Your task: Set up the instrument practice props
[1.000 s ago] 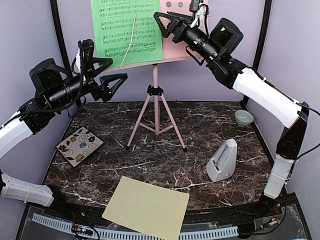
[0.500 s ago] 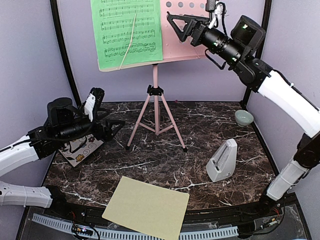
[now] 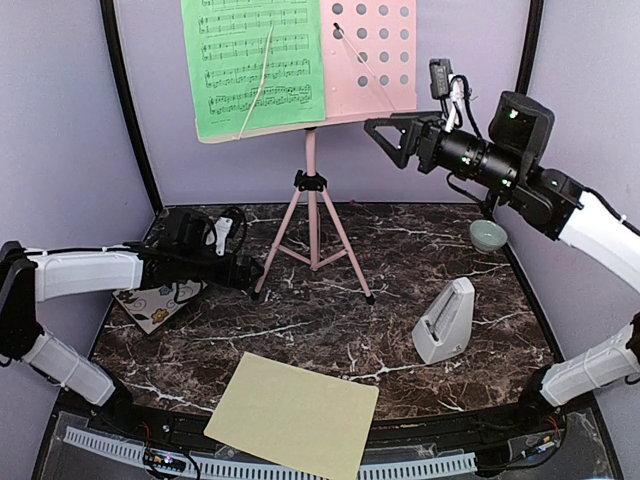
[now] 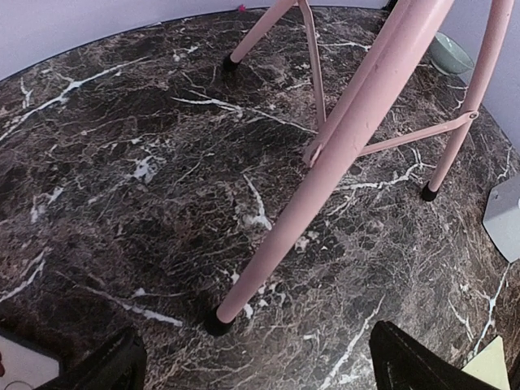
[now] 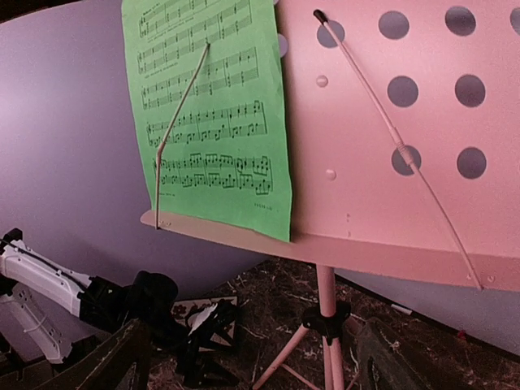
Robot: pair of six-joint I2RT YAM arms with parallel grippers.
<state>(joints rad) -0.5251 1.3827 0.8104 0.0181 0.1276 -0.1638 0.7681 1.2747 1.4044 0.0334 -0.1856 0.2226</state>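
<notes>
the yellow sheet lies at five o'clock from my left jaws, wide and empty; my right jaws, also wide, hang farther off, by the stand.

A staged robot-testing booth of the laboratory sort is shown. A dark brown marble-patterned surface is enclosed by plain lilac wall panels, which are joined by black corner posts and set behind and to either side of the pink perforated-desk tripod music stand. In front of that stand, a white slotted cable duct is seen along the surface's near edge.
</notes>
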